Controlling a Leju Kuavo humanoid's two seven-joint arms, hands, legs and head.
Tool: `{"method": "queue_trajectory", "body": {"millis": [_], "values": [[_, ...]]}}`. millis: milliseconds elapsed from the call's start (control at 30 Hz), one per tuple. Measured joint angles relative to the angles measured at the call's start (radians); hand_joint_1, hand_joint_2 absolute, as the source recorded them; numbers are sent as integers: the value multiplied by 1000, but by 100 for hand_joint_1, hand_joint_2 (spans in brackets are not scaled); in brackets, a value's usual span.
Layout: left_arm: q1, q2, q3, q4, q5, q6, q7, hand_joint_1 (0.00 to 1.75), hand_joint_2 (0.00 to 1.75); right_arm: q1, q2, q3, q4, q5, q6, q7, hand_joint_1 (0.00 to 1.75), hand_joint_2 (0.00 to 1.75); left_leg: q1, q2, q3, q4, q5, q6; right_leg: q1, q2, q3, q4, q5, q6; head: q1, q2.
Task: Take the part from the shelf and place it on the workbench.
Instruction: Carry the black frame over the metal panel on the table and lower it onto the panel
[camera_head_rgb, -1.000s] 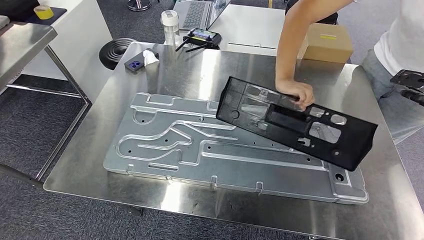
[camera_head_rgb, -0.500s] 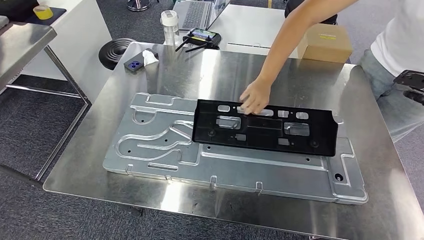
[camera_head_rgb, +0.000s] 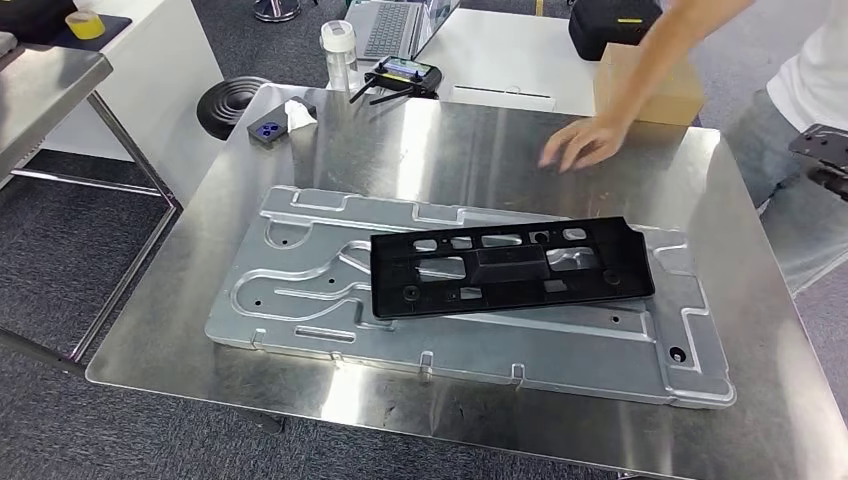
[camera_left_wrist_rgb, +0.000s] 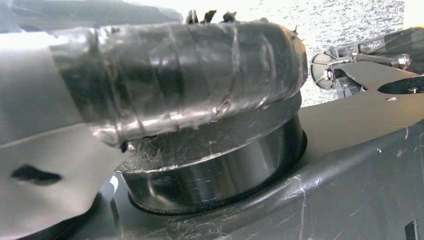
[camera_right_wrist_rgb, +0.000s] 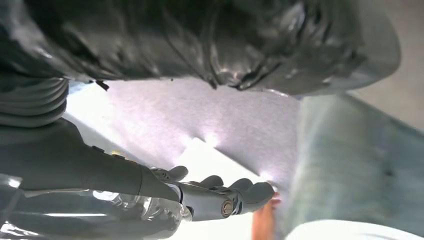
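Note:
The black plastic part (camera_head_rgb: 510, 265), long and flat with several cut-outs, lies on the large stamped silver plate (camera_head_rgb: 300, 300) on the steel workbench (camera_head_rgb: 450, 140). Nothing touches the part. A person's hand (camera_head_rgb: 585, 143) hovers above the bench behind it, apart from it. In the right wrist view my right hand (camera_right_wrist_rgb: 200, 200) hangs with its fingers (camera_right_wrist_rgb: 250, 192) loosely stretched out and nothing in them. In the left wrist view a smooth grey piece of my left hand (camera_left_wrist_rgb: 45, 165) sits at the edge, with its fingers hidden.
A small dark block (camera_head_rgb: 270, 128) and a crumpled tissue (camera_head_rgb: 300, 113) lie at the bench's far left corner. Behind it are a bottle (camera_head_rgb: 340, 50), a controller (camera_head_rgb: 400, 75) and a cardboard box (camera_head_rgb: 650, 85). A person stands at the right (camera_head_rgb: 800, 90). Another steel table (camera_head_rgb: 40, 90) stands left.
The person has laid the black part flat on the silver plate, slid it leftward, let go and pulled the hand back toward the bench's far side.

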Motion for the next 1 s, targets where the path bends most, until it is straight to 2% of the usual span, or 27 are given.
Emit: {"method": "queue_trajectory", "body": {"millis": [167, 667, 867, 1000], "values": [[0, 0, 0, 0, 0, 1, -2, 0, 0, -1, -1, 0, -80, -36, -41, 0, 0, 0, 0, 0, 0, 0, 0, 0, 0, 0, 0, 0, 0, 0, 0, 0], [0, 0, 0, 0, -1, 4, -8, 0, 0, -14, 17, 0, -289, -58, -82, 0, 0, 0, 0, 0, 0, 0, 0, 0, 1, -1, 1, 0, 0, 0, 0, 0], [-1, 0, -2, 0, 1, 10, -8, 0, 0, -18, 47, 0, -353, -29, -96, 0, 0, 0, 0, 1, 0, 0, 0, 0, 1, 1, 1, 0, 0, 0, 0, 0], [-1, 0, -2, 0, 8, 11, -9, 0, 0, -18, 79, 0, -399, 18, -180, 0, 0, 0, -6, 0, -2, 4, -4, 5, -1, 0, 2, -1, 0, 3, 0, 0]]}}
